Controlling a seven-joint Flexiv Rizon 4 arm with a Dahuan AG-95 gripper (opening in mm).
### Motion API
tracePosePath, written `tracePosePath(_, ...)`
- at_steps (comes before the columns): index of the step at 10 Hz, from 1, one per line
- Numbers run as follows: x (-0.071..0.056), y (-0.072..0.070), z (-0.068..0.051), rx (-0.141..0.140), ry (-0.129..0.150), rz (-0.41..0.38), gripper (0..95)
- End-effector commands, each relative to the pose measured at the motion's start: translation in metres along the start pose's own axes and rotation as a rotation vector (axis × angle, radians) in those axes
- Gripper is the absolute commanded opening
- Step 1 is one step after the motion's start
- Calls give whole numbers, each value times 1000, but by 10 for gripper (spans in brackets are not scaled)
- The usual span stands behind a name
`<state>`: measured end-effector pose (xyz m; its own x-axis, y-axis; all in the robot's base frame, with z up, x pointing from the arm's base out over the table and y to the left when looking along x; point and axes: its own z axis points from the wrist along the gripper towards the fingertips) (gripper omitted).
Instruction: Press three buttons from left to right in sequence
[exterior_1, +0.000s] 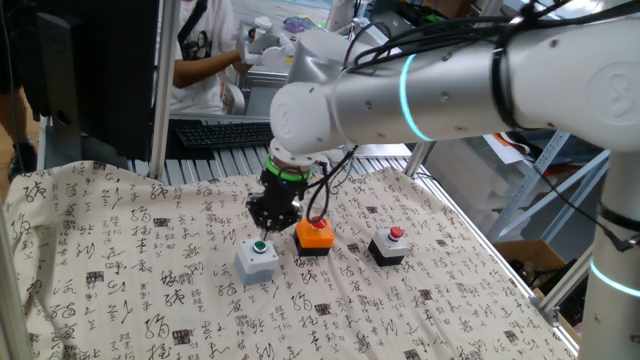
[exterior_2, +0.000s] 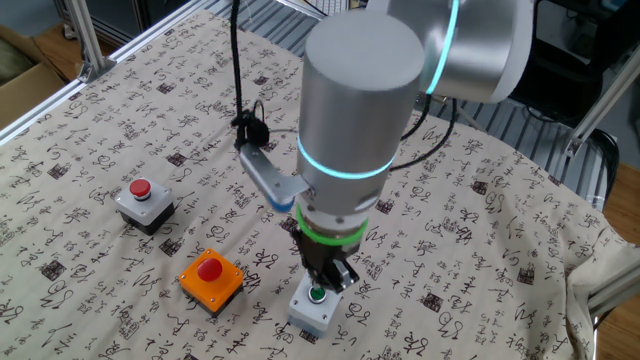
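My tool (exterior_1: 271, 222), fingers pressed together and holding nothing, hangs just above the green-capped box (exterior_1: 258, 259) at lower centre of one fixed view. The orange box (exterior_1: 314, 235) sits just to its right in that frame, the black box (exterior_1: 388, 246) further right, all on the cloth-covered counter (exterior_1: 120, 270). I judge my next press lies rightward.

The arm (exterior_1: 440, 95) is built of thick, rounded silver-grey cylinders with a satin metal finish. A glowing cyan ring (exterior_1: 409, 96) circles each joint. Black cables (exterior_2: 238, 70) loop along the outside. A bright green band (exterior_2: 335, 232) sits above the small black two-finger hand (exterior_2: 325, 283).
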<state>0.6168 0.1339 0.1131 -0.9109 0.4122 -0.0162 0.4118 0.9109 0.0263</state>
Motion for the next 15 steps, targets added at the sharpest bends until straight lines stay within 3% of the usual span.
tracePosePath(1, -1, -8, -9, 3, 8, -7, 0)
tracePosePath(6, -9, -41, -26, -6, 16, -19, 0)
tracePosePath(7, -12, -44, -28, 35, 13, -24, 0)
tracePosePath(8, -12, -44, -29, 39, 8, -19, 0)
tracePosePath(10, -12, -44, -29, 9, 20, -2, 0)
tracePosePath(15, -12, -44, -29, -8, 23, -12, 0)
